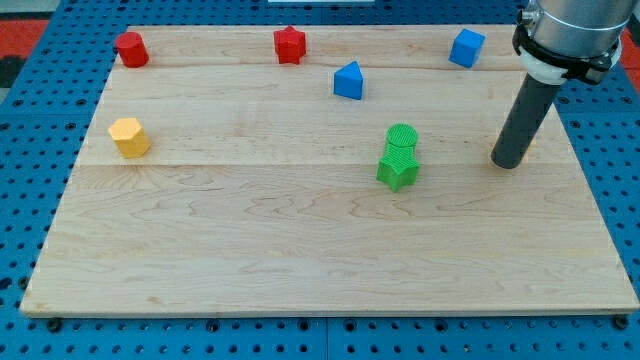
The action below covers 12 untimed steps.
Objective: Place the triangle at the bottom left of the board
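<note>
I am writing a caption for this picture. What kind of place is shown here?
Probably a robotics lab test bench. A wooden board lies on a blue perforated table, small coloured blocks such as the blue triangle sit on it, and my tip rests near the board's right edge.

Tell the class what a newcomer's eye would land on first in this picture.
The dark rod at the view's right stands out, my tip resting on the wooden board well right of the two touching green blocks. The blue triangle sits above them, towards the view's top.
</note>
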{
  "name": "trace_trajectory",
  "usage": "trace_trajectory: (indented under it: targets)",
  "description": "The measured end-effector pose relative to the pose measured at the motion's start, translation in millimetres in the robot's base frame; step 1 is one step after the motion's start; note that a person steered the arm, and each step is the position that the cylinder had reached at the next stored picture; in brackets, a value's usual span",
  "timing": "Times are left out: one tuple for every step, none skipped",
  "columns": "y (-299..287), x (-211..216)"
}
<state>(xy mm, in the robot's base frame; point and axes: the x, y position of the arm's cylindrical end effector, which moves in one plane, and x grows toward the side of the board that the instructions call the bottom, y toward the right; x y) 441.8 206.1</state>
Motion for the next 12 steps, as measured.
trace_trajectory:
  targets:
    - [-12.6,-16.9]
    - [-17.9,-55.0]
    - [-18.0,-98.5]
    - [-53.3,-137.5]
    - [-113.8,-152.5]
    - [-145.3,-158.7]
    - [-200.4,-133.8]
    - [-252.8,-88.3]
    - [-263.9,-77.2]
    - [-238.0,-81.5]
    - [-223.8,-74.6]
    - [-244.5,-31.1]
